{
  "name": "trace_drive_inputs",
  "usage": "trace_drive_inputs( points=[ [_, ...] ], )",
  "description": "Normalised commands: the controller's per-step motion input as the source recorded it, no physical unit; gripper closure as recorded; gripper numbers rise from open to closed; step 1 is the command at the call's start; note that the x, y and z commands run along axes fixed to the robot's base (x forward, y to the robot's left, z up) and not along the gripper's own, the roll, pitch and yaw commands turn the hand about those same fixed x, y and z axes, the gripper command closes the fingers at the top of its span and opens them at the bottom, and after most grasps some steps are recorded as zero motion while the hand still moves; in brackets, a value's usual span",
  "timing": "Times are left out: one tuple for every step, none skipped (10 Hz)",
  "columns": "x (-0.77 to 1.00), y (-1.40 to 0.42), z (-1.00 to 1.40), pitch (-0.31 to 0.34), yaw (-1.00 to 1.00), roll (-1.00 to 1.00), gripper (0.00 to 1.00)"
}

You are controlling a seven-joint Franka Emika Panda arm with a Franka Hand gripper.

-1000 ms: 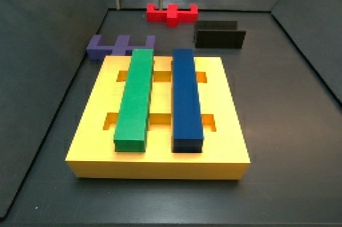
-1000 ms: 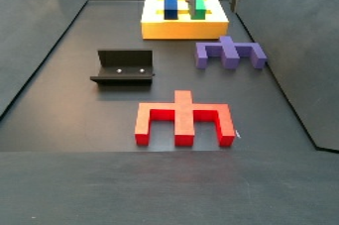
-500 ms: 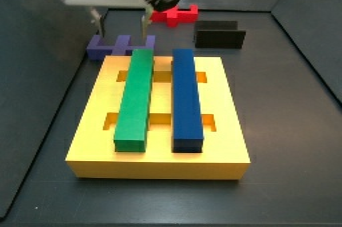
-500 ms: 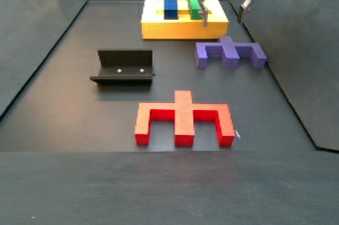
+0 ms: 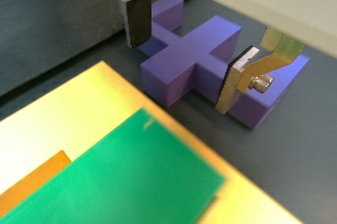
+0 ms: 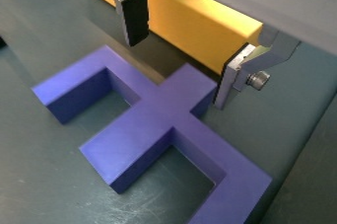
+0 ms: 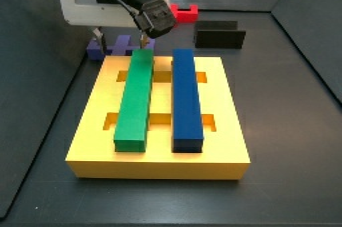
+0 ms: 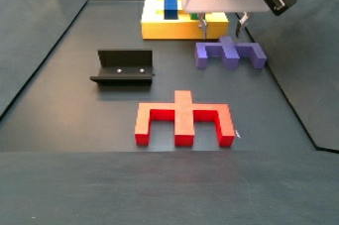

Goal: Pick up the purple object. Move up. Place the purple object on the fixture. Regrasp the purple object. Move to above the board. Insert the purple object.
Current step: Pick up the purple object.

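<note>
Side views show your gripper (image 8: 223, 43) has dropped from above to just over the purple block (image 8: 232, 53), which lies on the floor beside the yellow board (image 7: 94, 121) (pickup not yet made). Wrist views show its fingers (image 6: 132, 16) apart, straddling the block's middle prong, arm pointing straight down.

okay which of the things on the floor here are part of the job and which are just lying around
Part of the job:
purple object, with the open gripper straddling its middle prong
fixture
board with its green bar and blue bar

Just lying about:
red block
</note>
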Motion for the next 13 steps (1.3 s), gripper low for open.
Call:
trace_drive_inputs(
  points=[
    [-0.27,0.03,-0.38,-0.006,0.0,0.21,0.0],
    [-0.33,0.05,-0.33,-0.023,0.0,0.19,0.0],
    [-0.24,0.03,-0.22,0.0,0.0,0.15,0.0],
    [-0.05,0.03,-0.21,0.0,0.0,0.04,0.0],
    [0.0,0.0,-0.13,0.0,0.0,0.0,0.0],
    [0.0,0.01,-0.18,-0.016,0.0,-0.03,0.0],
    [0.0,0.01,-0.16,-0.03,0.0,-0.05,0.0],
    [0.0,0.0,-0.11,-0.014,0.0,-0.06,0.0],
    [0.0,0.0,0.0,0.0,0.0,-0.06,0.0],
    [0.0,0.0,0.0,0.0,0.0,0.0,0.0],
    [0.0,0.0,0.0,0.0,0.0,0.0,1.0],
    [0.0,0.0,0.0,0.0,0.0,0.0,1.0],
    [0.0,0.0,0.0,0.0,0.0,0.0,1.0]
  ],
)
